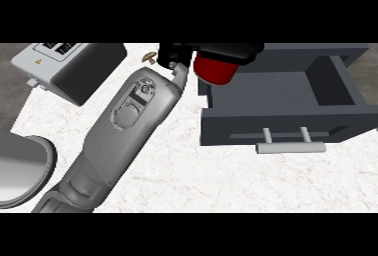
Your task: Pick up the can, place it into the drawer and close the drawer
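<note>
Left hand [214, 50] is at top centre of the frame, fingers curled round the top of the red can [218, 72]. Can is held, off the counter [184, 175]. Right hand isn't in view.

The can hangs right over the upper-left corner of the open drawer [221, 125], straddling the left wall rather than sitting over the floor of it.

Risks as I see them:
- Letting go here: the can likely hits the wall edge and tips, either into the drawer on its side or out onto the counter at left. It needs to go further right in the frame first.
- Lowering without that shift: the can's base catches the rim and twists in the fingers.
- The forearm runs on a diagonal from lower left, close to the drawer's left wall, so pulling back could nudge the drawer.
- A can lying on its side may roll when the handle [290, 146] gets pushed.
- The small tan thing [150, 57] just left of the hand could get knocked.

Grey box [70, 70] at upper left is well apart.
</note>
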Action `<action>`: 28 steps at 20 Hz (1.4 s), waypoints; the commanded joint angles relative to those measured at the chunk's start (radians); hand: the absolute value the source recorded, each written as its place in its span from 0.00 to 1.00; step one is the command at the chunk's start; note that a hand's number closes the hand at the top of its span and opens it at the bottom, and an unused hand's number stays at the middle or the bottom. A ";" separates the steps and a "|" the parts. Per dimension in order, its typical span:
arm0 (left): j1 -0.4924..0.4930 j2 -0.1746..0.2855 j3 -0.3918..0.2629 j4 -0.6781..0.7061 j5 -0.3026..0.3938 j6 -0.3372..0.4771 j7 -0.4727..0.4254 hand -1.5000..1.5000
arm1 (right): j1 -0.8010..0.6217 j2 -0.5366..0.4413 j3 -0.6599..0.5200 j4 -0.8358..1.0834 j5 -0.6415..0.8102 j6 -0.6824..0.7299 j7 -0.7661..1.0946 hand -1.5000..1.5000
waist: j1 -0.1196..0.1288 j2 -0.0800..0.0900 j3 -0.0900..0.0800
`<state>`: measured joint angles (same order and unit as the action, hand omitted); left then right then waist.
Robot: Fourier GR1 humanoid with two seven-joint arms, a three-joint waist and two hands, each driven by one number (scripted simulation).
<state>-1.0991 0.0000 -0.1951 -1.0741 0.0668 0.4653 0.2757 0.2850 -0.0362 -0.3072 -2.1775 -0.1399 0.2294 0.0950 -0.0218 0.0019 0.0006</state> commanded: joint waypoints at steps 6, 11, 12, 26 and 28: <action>-0.248 0.000 -0.019 0.290 0.101 0.059 -0.041 1.00 | -0.049 0.005 0.015 0.058 0.033 -0.004 -0.016 0.00 | -0.013 0.005 0.001; -0.284 0.000 -0.096 0.390 0.187 0.070 -0.101 1.00 | -0.066 0.019 0.034 0.055 0.059 -0.023 -0.008 0.00 | -0.023 0.007 0.001; -0.329 0.000 -0.078 0.423 0.197 0.083 -0.089 1.00 | -0.040 0.028 0.049 -0.055 0.039 -0.035 0.067 0.00 | -0.032 0.006 0.000; -0.356 0.000 -0.273 0.578 0.351 0.138 -0.191 1.00 | -0.116 0.000 0.029 0.074 0.067 -0.028 0.003 0.00 | -0.049 0.013 0.002; -0.398 0.000 -0.302 0.590 0.382 0.178 -0.178 1.00 | -0.150 0.011 0.062 0.087 0.080 -0.038 0.024 0.00 | -0.075 0.019 0.003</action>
<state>-1.4809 0.0001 -0.4395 -0.5035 0.4102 0.6069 0.1097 0.1633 -0.0285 -0.2603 -2.1123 -0.0764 0.2005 0.1160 -0.0801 0.0176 0.0025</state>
